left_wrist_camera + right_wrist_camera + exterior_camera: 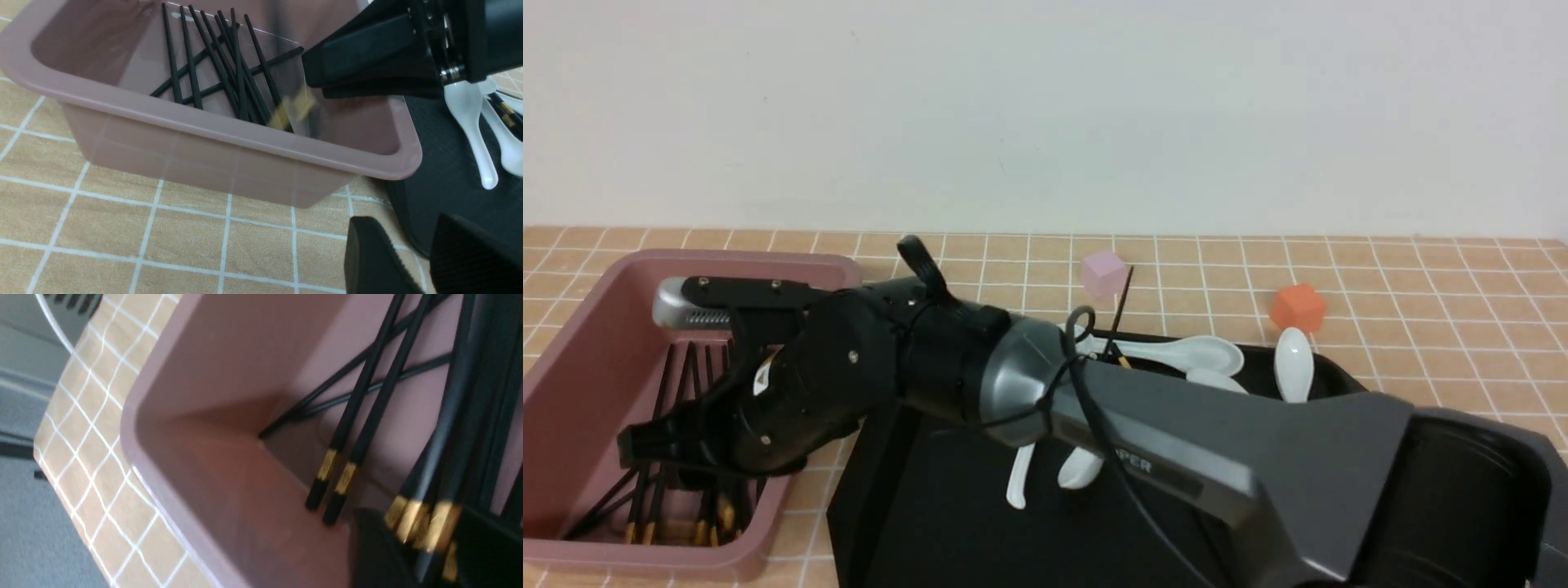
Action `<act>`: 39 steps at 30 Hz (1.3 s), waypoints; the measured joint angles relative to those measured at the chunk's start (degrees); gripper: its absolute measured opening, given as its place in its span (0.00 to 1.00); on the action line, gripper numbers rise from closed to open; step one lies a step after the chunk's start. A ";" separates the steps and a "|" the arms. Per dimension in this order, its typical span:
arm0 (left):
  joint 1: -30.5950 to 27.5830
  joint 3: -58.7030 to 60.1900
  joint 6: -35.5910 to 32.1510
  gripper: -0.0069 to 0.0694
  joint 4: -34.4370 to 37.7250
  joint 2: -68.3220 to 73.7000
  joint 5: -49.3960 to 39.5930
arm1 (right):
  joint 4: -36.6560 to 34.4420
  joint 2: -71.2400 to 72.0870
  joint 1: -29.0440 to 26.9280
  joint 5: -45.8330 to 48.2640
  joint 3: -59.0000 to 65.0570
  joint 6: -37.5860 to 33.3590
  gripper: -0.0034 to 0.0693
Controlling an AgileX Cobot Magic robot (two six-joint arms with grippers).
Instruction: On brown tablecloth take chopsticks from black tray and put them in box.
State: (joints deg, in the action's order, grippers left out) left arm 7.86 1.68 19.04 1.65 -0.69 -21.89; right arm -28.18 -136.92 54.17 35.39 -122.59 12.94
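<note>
Right hand (654, 454) over the box (572, 359), chopsticks (239, 73) heaped under it.

In the front view, the dusty-pink box stands at the left on the brown tablecloth (1421, 269). Just beside it, the black tray (915, 523) carries white soup spoons (1201, 353) and one more chopstick (1121, 314) propped steeply among them. A pink cube (1103, 272) and an orange cube (1297, 307) sit beyond the tray. Only the left wrist view shows the left hand (404, 245), with its fingers (367, 261) apart and holding nothing, near the box's corner. It also shows the right hand's jaws parted, with a blurred gold-banded stick just off their tips, gripped by neither. The right wrist view alone brings the gold bands close. White letters "PER" (1134, 463) read on the right arm (1258, 457); a cable hides the rest.
</note>
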 joint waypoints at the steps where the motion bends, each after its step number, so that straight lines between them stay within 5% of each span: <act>1: 0.00 0.00 0.00 0.40 0.00 0.00 0.00 | 0.18 0.76 0.00 1.32 0.00 -0.42 0.56; 6: 0.00 0.00 0.00 0.40 0.00 0.00 0.00 | 2.29 6.27 -0.45 10.20 0.00 -1.59 0.49; 11: 0.00 0.00 0.00 0.40 0.00 0.00 0.00 | 9.85 17.99 -1.71 25.41 -0.05 -4.95 0.12; 13: 0.00 0.00 0.00 0.40 0.00 0.00 0.00 | 14.23 23.14 -1.98 31.20 -0.11 -5.97 0.04; 19: 0.00 0.00 0.00 0.40 0.00 0.00 0.00 | 30.38 42.10 -2.07 36.13 4.77 -6.25 0.03; 26: 0.00 0.00 0.00 0.40 0.00 0.00 0.00 | 34.82 65.52 -2.07 36.08 25.48 -6.25 0.03; 31: 0.00 0.00 0.00 0.40 0.00 0.00 0.00 | 36.31 87.39 -2.07 20.57 52.77 -4.52 0.04; 34: 0.00 0.00 0.00 0.40 0.00 0.00 0.00 | 38.73 105.83 -2.07 1.90 74.09 -0.40 0.04; 39: 0.00 0.00 0.00 0.40 0.00 0.00 0.00 | 39.55 117.65 -2.07 -9.33 91.78 3.10 0.04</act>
State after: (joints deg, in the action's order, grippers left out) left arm 7.86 1.68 19.04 1.65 -0.69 -21.89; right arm 11.37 -19.27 52.10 26.06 -30.81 16.04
